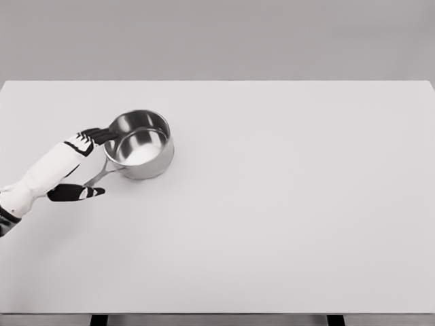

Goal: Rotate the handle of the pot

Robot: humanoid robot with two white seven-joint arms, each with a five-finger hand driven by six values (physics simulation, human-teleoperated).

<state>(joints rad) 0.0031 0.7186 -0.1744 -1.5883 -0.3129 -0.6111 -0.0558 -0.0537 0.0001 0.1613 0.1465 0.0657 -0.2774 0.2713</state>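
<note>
A shiny steel pot (141,144) stands upright on the white table (285,204), left of the middle. Its thin handle (102,174) points toward the lower left. My left hand (92,163) comes in from the left edge and straddles the handle. The fingers (102,135) reach to the pot's left rim and touch it, while the thumb (80,193) lies below the handle's end. The hand is spread and not closed around the handle. No right arm shows.
The table's far edge (217,81) runs across the top and its front edge (217,313) along the bottom. Nothing else stands on the table.
</note>
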